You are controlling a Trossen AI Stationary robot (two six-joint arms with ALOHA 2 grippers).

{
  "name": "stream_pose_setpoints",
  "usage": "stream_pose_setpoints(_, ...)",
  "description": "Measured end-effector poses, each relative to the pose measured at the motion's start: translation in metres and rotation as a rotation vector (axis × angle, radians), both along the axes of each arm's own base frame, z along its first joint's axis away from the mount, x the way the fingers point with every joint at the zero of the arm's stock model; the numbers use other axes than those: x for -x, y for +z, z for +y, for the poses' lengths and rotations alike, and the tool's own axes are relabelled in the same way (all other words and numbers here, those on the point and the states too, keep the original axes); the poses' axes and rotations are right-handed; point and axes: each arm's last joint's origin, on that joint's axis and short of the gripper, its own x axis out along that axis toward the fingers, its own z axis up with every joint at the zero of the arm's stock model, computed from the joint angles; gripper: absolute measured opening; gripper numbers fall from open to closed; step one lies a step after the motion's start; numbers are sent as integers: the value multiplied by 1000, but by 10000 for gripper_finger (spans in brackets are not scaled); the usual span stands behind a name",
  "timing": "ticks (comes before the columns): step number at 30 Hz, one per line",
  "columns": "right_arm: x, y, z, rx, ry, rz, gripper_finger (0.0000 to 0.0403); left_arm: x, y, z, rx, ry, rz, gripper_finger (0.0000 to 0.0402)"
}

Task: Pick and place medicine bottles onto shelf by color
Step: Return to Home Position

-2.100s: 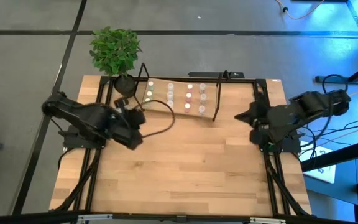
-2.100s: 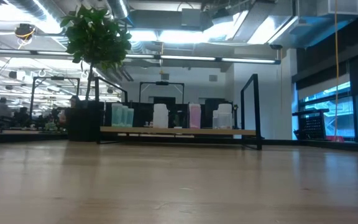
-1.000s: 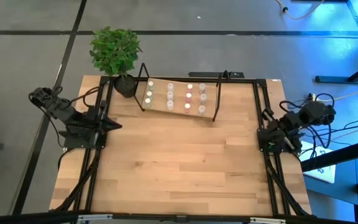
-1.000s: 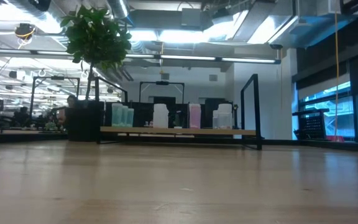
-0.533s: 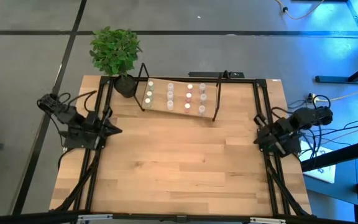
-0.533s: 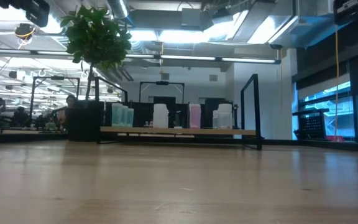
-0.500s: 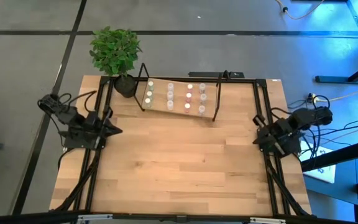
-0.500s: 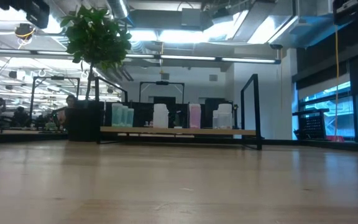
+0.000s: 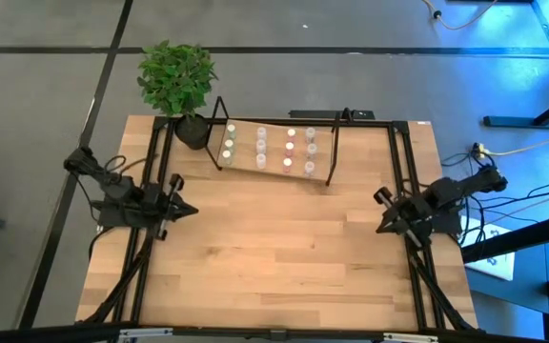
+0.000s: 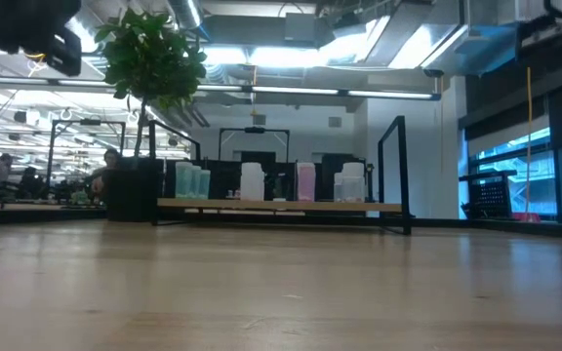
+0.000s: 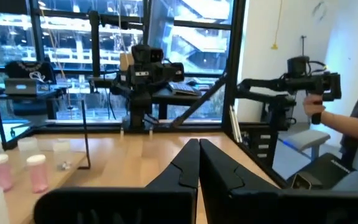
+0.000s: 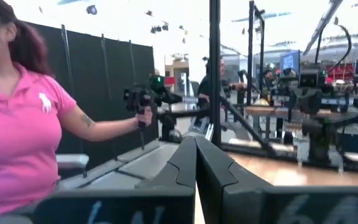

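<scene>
The shelf [image 9: 273,160], a light board in a black wire frame, stands at the table's far edge. Several small medicine bottles [image 9: 290,145] stand upright on it in rows, tinted greenish [image 10: 191,181], white [image 10: 252,181] and pink [image 10: 305,181]. My left gripper [image 9: 192,211] hovers shut over the table's left side, pointing level toward the middle with nothing in it [image 11: 199,144]. My right gripper [image 9: 381,227] hovers shut over the right side, likewise with nothing in it [image 12: 196,140]. Both are well short of the shelf.
A potted plant [image 9: 177,81] stands at the far left corner beside the shelf. Black frame rails [image 9: 141,276] run along both sides of the table. A person in pink [image 12: 17,130] stands beyond the table's near edge holding a hand controller. The wooden tabletop [image 9: 274,257] spreads between the arms.
Both arms have come down, their dark bodies dropping into the top corners of the low view. Each gripper has swung a little toward the table's near edge. The left has closed and the right has stayed shut. The shelf and bottles have not moved.
</scene>
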Motion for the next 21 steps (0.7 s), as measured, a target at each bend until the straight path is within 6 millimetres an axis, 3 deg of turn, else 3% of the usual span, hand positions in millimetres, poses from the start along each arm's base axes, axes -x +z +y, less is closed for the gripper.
stream_pose_setpoints(3, -4, -15, 2, -1, 0, -3, 2, -3, -9, -2, 8, 0, -14, 0)
stream_pose_setpoints(8, -5, -17, 2, 49, -12, -13, 2, -7, -25, -4, 2, 0, -1, 1)
stream_pose_setpoints(15, -5, -18, 2, 163, -48, -71, 3, -7, -25, -4, -23, 4, -4, 1)
stream_pose_setpoints(21, -8, -20, -5, 211, -339, -43, 3, -7, -25, -3, -20, 39, -3, 4)
